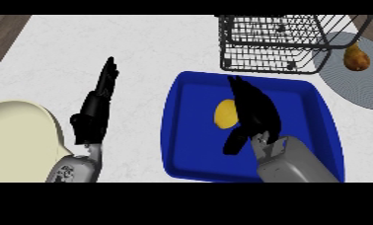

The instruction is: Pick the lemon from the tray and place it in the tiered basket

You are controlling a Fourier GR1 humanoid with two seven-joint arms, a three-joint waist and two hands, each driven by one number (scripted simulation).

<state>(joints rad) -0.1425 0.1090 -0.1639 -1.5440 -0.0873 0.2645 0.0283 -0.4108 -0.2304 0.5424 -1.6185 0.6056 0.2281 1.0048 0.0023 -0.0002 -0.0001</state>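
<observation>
- While the right hand (255, 114) lies low over the blue tray (191, 150), its fingers run almost straight toward 11 o'clock and its thumb juts out toward 8 o'clock. The hand is spread and closed on nothing.
- Lemon (224, 114): yellow, on the tray floor at 9 o'clock of the right palm, in the crook between fingers and thumb. The fingers cover its right edge; whether they touch it cannot be told.
- Tray: rectangular with rounded corners and a raised rim. The lemon lies a little left of its middle, and the grey right forearm (295, 162) crosses its 5 o'clock corner.
- Tiered basket (277, 46): black wire, at 12 o'clock of the tray, its near side just beside the tray's far rim.
- Grey plate (350, 88): at 2 o'clock of the tray, partly behind the basket, with a brown pear-shaped fruit (355, 57) on it.
- Left hand (93, 113): well apart at 9 o'clock of the tray, at rest over the white counter (146, 41), fingers straight and pointing to 12 o'clock.
- Cream rounded object (25, 130): at 8 o'clock, just beside the left forearm, cut off by the view's left edge.
</observation>
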